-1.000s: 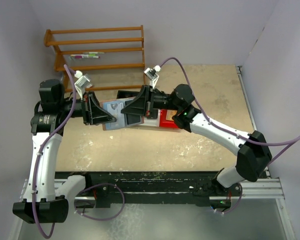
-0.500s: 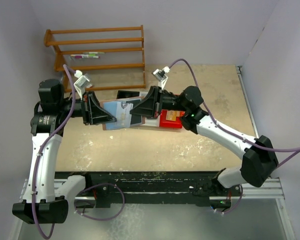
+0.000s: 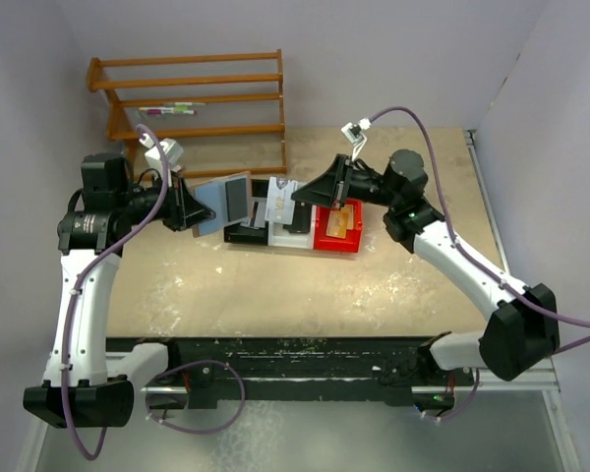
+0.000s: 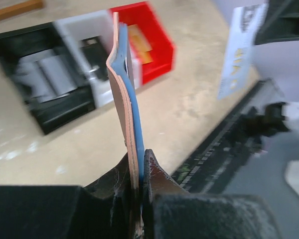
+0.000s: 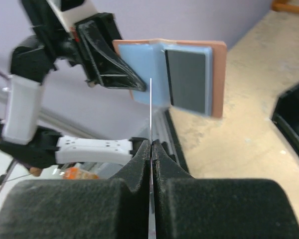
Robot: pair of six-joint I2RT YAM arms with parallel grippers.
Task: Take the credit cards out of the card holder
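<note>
While both arms reach up from the bottom of the overhead frame, a broad stretch of scuffed tan table [image 3: 275,295] lies just beyond their bases.

Above it, left of centre, the left gripper [image 3: 189,206] has its jaws narrowed onto the left edge of the card holder [image 3: 224,200]. It holds the holder off the table and spread open. The holder is pinkish-brown and leather-like outside, light blue inside, with a dark grey pocket.

To the right, and apart from the holder, the right gripper [image 3: 311,197] is clamped tight on a thin whitish card [image 3: 283,200] with yellow markings.

Beneath them three bins sit in a close row: black bin [image 3: 241,236], white bin [image 3: 293,236] and red bin [image 3: 320,241]. A golden-yellow card [image 3: 342,220] lies in the red one. The black one seems to hold grey things, though the left wrist view is blurred.

Farthest away, at the upper left, a wooden rack [image 3: 226,129] stands by the wall.
</note>
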